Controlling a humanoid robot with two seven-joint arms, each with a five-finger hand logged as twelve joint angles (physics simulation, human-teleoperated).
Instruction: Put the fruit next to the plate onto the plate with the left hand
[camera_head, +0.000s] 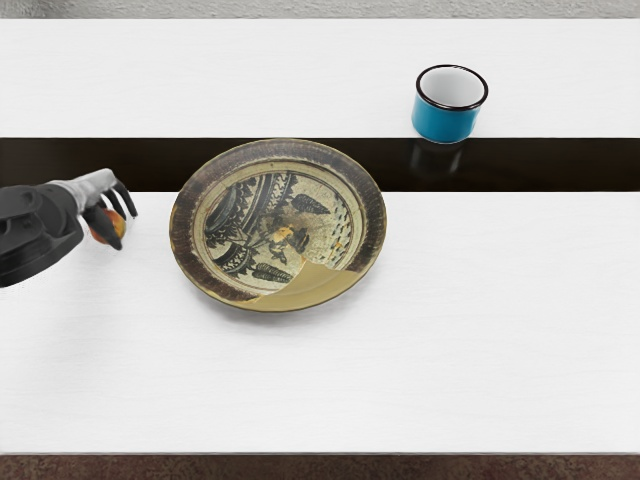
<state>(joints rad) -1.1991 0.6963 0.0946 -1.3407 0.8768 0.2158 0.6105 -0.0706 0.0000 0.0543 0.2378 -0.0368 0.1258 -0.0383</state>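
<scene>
The left hand (85, 205) comes in from the left edge of the pic, w/ its dark arm low over the white counter (450, 350). Its fingers (125, 200) are curled around a small orange fruit (116, 226), closed on it from above and from the side; only a little part of the fruit shows between them. Whether the fruit is lifted or sits on the counter, one cannot tell. The fruit is to the left of the plate (181, 225), near it but apart, not on it. The plate is round, w/ a brown rim and a dark drawn pattern inside, and lies flat approx. in the middle of the counter. Behind it a dark strip (520, 165) runs across the counter. Beyond the strip, far right, a blue cup (449, 112) w/ white inside stands upright, well apart from the plate.
</scene>
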